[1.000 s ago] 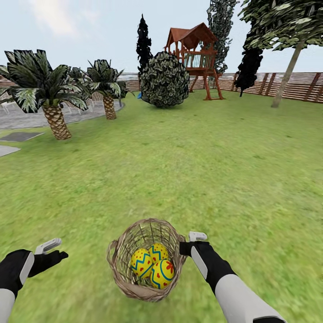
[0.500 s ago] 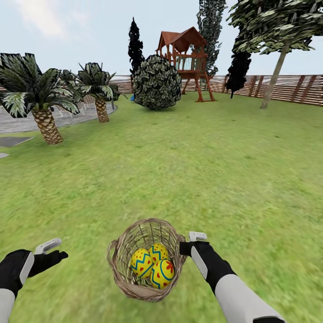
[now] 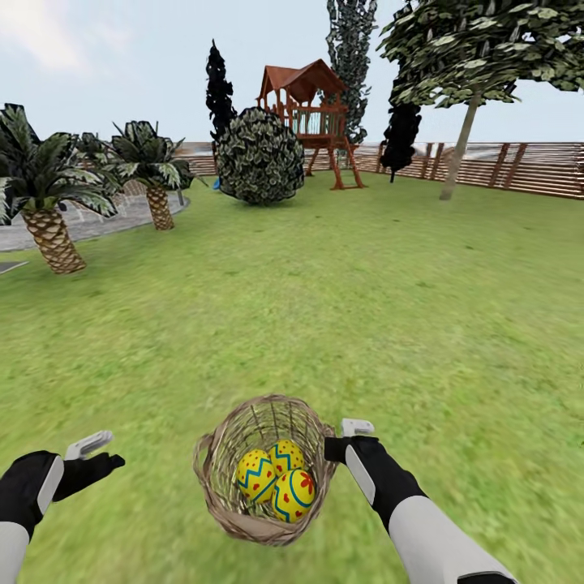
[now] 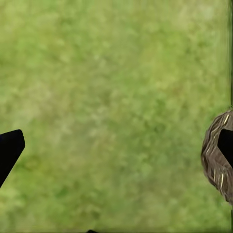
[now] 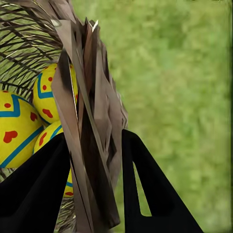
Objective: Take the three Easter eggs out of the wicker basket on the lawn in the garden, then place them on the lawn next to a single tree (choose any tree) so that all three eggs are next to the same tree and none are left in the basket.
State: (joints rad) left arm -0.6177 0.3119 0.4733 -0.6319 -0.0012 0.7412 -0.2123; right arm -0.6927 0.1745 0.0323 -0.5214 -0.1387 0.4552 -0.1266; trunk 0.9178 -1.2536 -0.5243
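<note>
Wicker basket [image 3: 261, 470] held up over the lawn [image 3: 324, 308], three Easter eggs [image 3: 276, 480] inside it, right gripper [image 5: 94, 194] pinching the basket's wall, left gripper [image 3: 91, 456] open and holding nothing, tree [image 3: 466, 73] far off by the fence [image 3: 519, 166]

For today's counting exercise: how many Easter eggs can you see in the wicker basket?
3. All lie in the wicker basket: one egg at the left, one behind it at the top, one in front at the right. None shows on the lawn; the weave could hide others.
</note>
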